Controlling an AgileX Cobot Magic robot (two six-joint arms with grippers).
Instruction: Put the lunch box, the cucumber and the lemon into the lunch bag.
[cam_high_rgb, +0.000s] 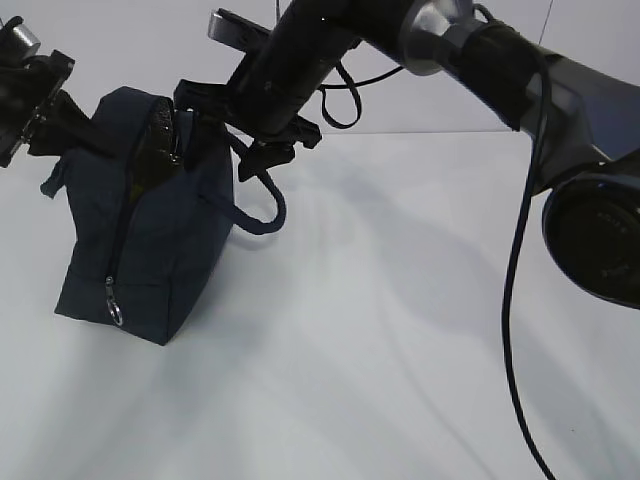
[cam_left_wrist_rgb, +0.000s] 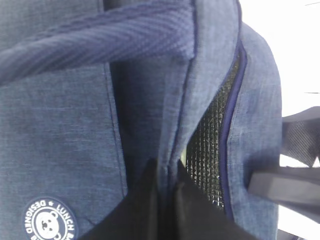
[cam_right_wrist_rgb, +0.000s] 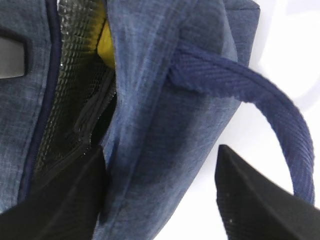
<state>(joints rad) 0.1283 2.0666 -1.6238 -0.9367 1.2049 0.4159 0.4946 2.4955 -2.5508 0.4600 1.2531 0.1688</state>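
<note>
The navy lunch bag stands tilted at the left, its top unzipped and the silver lining showing. My left gripper is shut on the bag's left rim; in the left wrist view the fabric is pinched between its fingers. My right gripper is open and straddles the bag's right wall, with one finger inside the opening and one outside. The yellow lemon shows inside the bag. The lunch box and the cucumber are hidden.
A loop handle hangs off the bag's right side, below my right gripper. The zipper's ring pull dangles low on the bag's front corner. The round white logo faces the left wrist camera. A black cable hangs from the right arm.
</note>
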